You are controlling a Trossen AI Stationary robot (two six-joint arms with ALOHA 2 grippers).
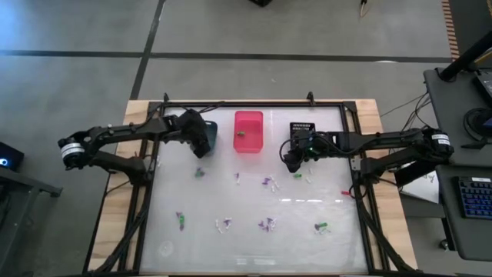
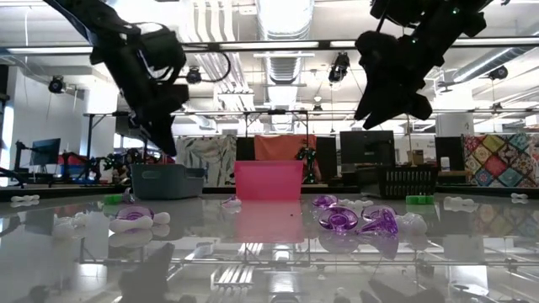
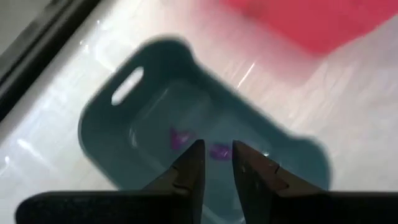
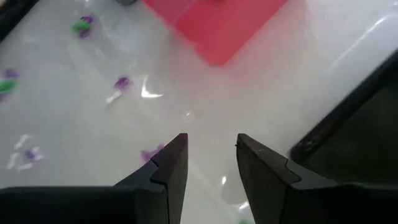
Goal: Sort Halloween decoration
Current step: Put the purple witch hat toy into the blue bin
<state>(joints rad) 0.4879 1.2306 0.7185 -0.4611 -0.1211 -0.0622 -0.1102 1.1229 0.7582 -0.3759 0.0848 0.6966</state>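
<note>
The Halloween decoration is small purple, green and white trinkets strewn over the clear table, such as one purple piece (image 1: 267, 182) and a green one (image 1: 321, 226). My left gripper (image 3: 215, 152) hangs open over the blue-grey bin (image 3: 143, 106), fingers slanting down into it. Two purple trinkets (image 3: 180, 138) lie on the bin's floor, one (image 3: 220, 151) just past the fingertips. My right gripper (image 4: 211, 140) hovers open above the table in front of the black bin (image 1: 304, 129), nothing between its fingers. A purple trinket (image 4: 150, 153) lies just beyond its fingertips.
The pink bin (image 1: 247, 131) stands between the blue-grey and black bins at the table's far side, with one small dark piece inside. A black frame (image 1: 254, 102) runs round the tabletop. More trinkets (image 1: 224, 225) lie toward the near edge.
</note>
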